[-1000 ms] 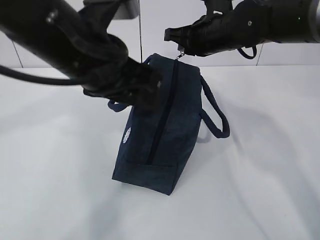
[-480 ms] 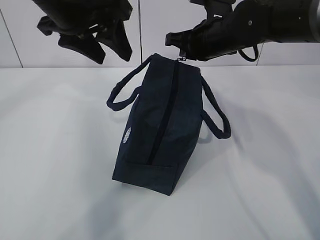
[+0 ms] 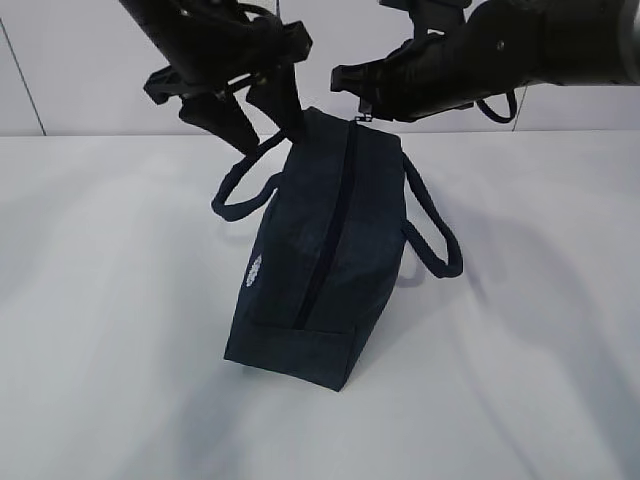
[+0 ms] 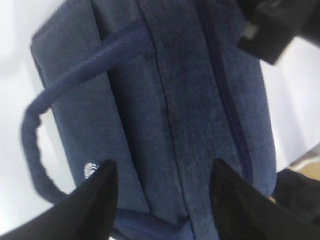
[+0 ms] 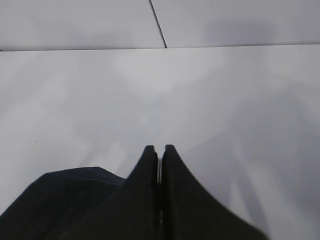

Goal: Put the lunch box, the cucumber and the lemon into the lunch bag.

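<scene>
The dark navy lunch bag (image 3: 320, 260) stands on the white table with its zipper (image 3: 330, 220) running along the top and down the near end. My right gripper (image 3: 345, 78) is over the bag's far top end, shut on the silver zipper pull (image 3: 362, 112). Its closed fingertips (image 5: 150, 155) show in the right wrist view above a corner of the bag (image 5: 65, 200). My left gripper (image 3: 272, 140) is open and empty, just above the bag's left handle (image 3: 240, 190). The left wrist view looks down on the bag (image 4: 190, 100) between the spread fingers (image 4: 100, 190). The lunch box, cucumber and lemon are out of view.
The bag's right handle (image 3: 435, 240) hangs out to the right. The white table (image 3: 120, 330) runs all round the bag. A pale wall (image 3: 330, 40) with a vertical seam stands behind.
My left arm has lifted away from in front of the bag, and its open gripper now hangs by the bag's top left edge. The right gripper and the bag have not moved.
</scene>
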### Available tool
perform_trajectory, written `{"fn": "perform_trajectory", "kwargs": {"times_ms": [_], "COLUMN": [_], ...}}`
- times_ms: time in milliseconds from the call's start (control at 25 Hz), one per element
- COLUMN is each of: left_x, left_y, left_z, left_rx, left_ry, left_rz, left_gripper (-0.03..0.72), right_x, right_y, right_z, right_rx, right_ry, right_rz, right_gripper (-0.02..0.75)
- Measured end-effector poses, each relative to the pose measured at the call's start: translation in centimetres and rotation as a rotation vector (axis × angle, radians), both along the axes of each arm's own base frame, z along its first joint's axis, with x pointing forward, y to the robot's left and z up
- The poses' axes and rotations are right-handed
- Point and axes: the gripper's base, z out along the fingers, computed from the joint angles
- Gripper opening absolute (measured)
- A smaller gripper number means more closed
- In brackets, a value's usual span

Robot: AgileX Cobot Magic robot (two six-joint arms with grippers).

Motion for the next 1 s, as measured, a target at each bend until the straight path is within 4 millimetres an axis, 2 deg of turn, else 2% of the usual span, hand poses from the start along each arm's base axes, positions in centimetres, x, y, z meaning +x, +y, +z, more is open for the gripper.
{"fn": "perform_trajectory", "kwargs": {"times_ms": [240,320,360,520,600,840,1000], "left_x": [0.7,0.9,1.0,1.1,1.1,1.1,1.1], "left_y": [-0.9,-1.1,-1.1,-1.3,-1.3,-1.3,-1.3], "left_z": [-2.5,-3.2,-3.4,-4.0,-4.0,-4.0,-4.0], "left_rx": [-0.016,-0.014,-0.013,-0.008,-0.005,0.003,0.004], "left_ry": [0.083,0.096,0.1,0.095,0.083,0.041,0.036], "left_rz": [-0.039,-0.046,-0.051,-0.084,-0.108,-0.18,-0.188], "left_gripper": [0.402,0.366,0.321,0.057,0.011,-0.006,-0.008], "right_x": [0.0,0.0,0.0,0.0,0.1,0.4,1.4], "right_y": [0.0,0.0,0.0,0.0,0.0,0.1,0.0], "right_z": [0.0,0.0,0.0,0.0,0.2,0.5,-0.5], "right_rx": [-0.009,-0.015,-0.017,-0.018,-0.017,-0.004,-0.005], "right_ry": [-0.003,-0.006,-0.006,-0.008,-0.028,-0.089,-0.091], "right_rz": [0.004,0.006,0.007,0.007,0.009,0.009,0.0], "right_gripper": [0.0,0.0,0.0,0.0,0.0,0.0,0.0]}}
